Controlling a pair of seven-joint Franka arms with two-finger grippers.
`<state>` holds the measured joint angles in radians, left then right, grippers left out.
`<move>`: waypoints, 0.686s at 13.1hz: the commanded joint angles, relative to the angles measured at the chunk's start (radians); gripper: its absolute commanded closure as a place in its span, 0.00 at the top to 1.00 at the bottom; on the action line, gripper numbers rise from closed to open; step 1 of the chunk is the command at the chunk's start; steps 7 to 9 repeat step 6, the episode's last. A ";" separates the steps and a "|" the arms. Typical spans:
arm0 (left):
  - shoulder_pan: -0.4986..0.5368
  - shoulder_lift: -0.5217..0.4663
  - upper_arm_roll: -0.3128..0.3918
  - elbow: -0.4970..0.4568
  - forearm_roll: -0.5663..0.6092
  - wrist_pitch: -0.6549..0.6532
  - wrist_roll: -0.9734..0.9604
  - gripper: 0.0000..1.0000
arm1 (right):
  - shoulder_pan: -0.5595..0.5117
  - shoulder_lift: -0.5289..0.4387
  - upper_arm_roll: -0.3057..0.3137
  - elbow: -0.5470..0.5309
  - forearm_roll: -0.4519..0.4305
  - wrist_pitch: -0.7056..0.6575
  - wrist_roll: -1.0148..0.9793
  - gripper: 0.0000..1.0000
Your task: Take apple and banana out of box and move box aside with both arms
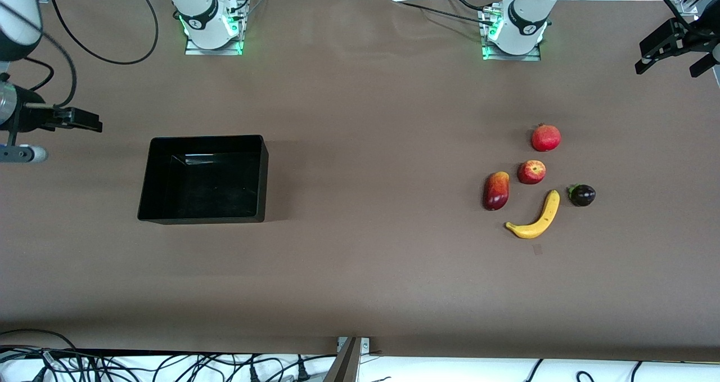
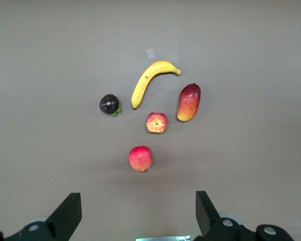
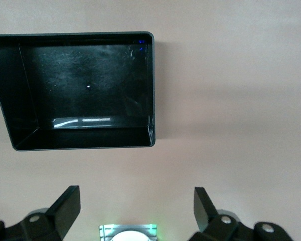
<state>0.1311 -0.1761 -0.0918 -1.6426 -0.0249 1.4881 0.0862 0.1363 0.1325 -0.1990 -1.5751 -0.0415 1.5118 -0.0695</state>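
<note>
**Inspector:** What is the front view giving that the wrist views are not?

**Assistant:** It is showing both groups at once. The black box [image 1: 203, 178] is sitting toward the right arm's end of the table, well apart from the fruits toward the left arm's end. The left wrist view is showing only fruits; the right wrist view is showing only the box [image 3: 80, 90], glossy, low-walled, nothing lying in it.

**Inspector:** The fruits?

**Assistant:** The banana [image 1: 538, 218] is lying curved and yellow, nearest the front camera. The apple [image 1: 531, 171], red with yellowish patches, is sitting just beside its upper tip. A mango [image 1: 496, 190], a pomegranate [image 1: 545, 138] and a dark mangosteen [image 1: 582, 194] are lying around them, none touching.

**Inspector:** The claws?

**Assistant:** The left gripper [image 2: 138, 213] is hanging over the table edge at its own end, fingers spread wide, holding nothing. The right gripper [image 3: 135, 208] is likewise gaping wide and empty, hanging beside the box.
</note>
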 commanded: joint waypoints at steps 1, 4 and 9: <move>0.004 0.009 0.003 0.037 -0.020 -0.015 0.006 1.00 | -0.101 -0.077 0.052 -0.077 -0.008 0.064 0.011 1.00; 0.004 0.010 0.004 0.037 -0.018 -0.017 0.006 1.00 | -0.116 -0.103 0.068 -0.080 0.020 0.067 0.016 1.00; 0.004 0.010 0.003 0.040 -0.020 -0.012 0.006 1.00 | -0.153 -0.109 0.113 -0.078 0.014 0.064 0.017 1.00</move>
